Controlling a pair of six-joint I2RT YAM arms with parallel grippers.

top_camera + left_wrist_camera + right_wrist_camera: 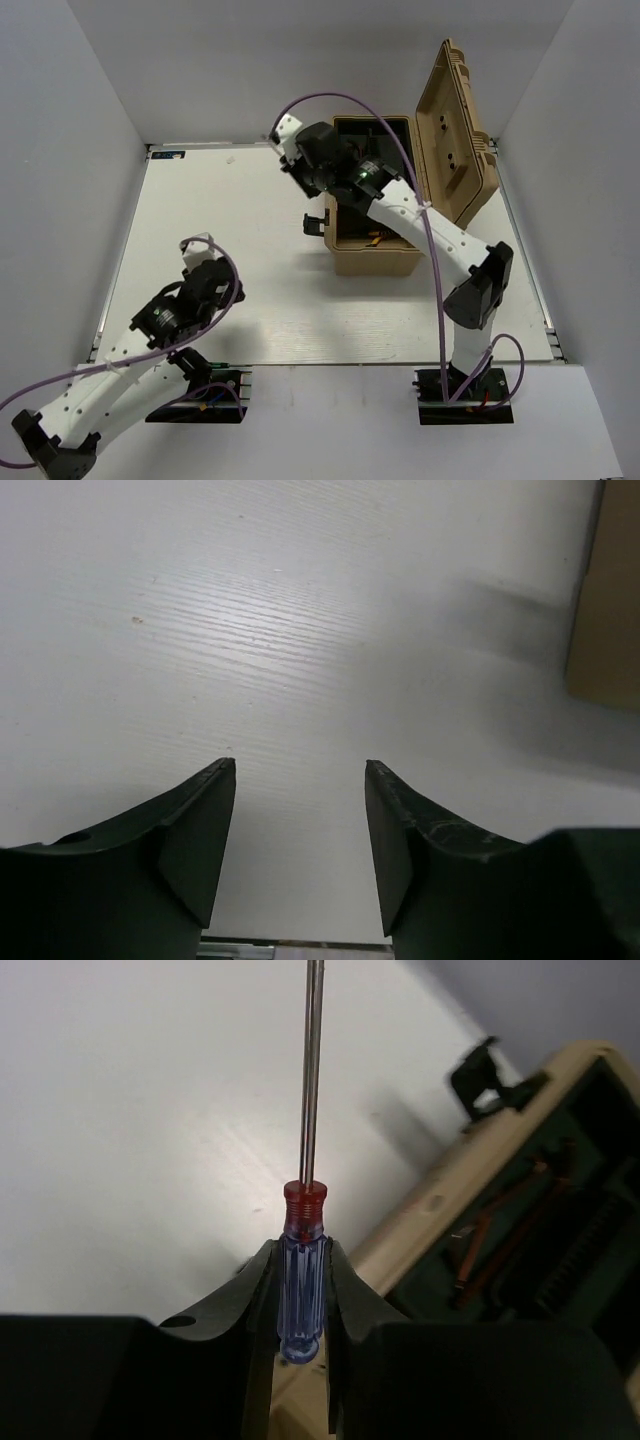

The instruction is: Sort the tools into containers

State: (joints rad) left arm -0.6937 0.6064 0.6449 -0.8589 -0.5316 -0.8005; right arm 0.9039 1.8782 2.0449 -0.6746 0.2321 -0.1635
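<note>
My right gripper (301,1250) is shut on a screwdriver (301,1280) with a clear blue handle and a red collar. Its thin steel shaft points straight away from the jaws over the white table. In the top view that gripper (300,178) hangs just left of an open tan toolbox (375,262), near its back left corner. The box rim (440,1200) lies to the right in the right wrist view, with orange-handled pliers (500,1235) inside on a dark liner. My left gripper (300,765) is open and empty above bare table, at the near left (218,282).
The toolbox lid (455,130) stands open on the right side of the box. A black latch (315,222) sticks out of the box's left wall. A corner of the box (605,610) shows in the left wrist view. White walls close in the table.
</note>
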